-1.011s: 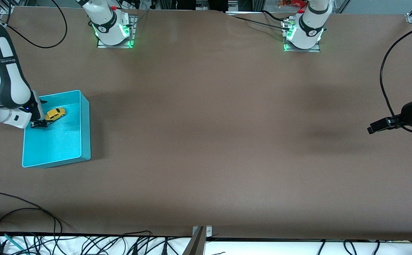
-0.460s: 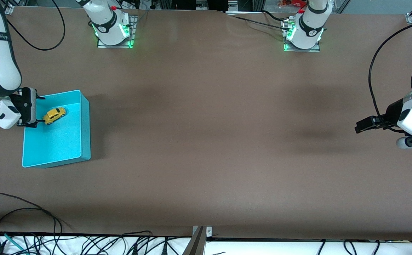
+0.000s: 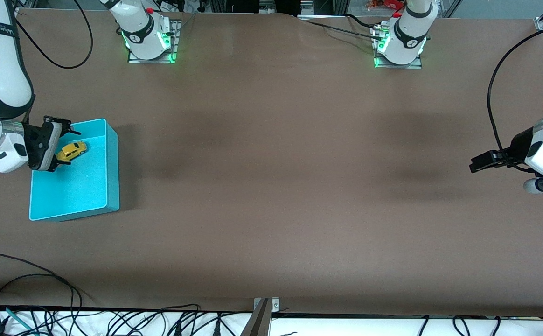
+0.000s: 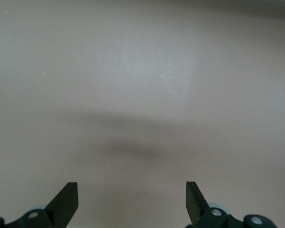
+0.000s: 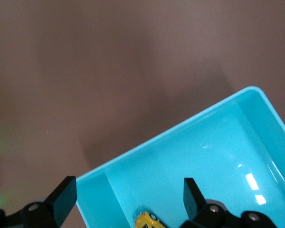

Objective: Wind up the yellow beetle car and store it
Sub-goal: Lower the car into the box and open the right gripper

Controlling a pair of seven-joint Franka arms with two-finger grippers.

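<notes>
Clearing the right pincer (image 3: 59, 145) away from the turquoise bin (image 3: 113, 168) looks like the step in hand. The yellow beetle car (image 3: 72, 150) already lies on the bin's floor, in the part farther from the front camera, at the right arm's end of the worktop (image 3: 271, 186).

The right pincer hangs over the bin's outer edge with its fingers spread and nothing between them, and the car sits just beside its tips. My judgement is that a straight lift suits best: fingers left apart, no sideways sweep. A finger that clips the bin wall could shift the bin, and one that brushes the car could roll it.

The left arm waits, with the left pincer (image 3: 479, 164) over bare worktop at its own end of the table. Its wrist view shows the left pincer (image 4: 132, 194) spread and empty.

Several things are hard to make out:
- In the right wrist view the right pincer (image 5: 130, 197) frames the bin (image 5: 218, 142), but the car (image 5: 147, 222) is cut off there to a yellow sliver.
- In the front view the pincer's body covers the bin's corner beside the car.
- Whether the car has been wound cannot be told, since no spring or key shows.
- Both arms run out of the front view at its edges.
</notes>
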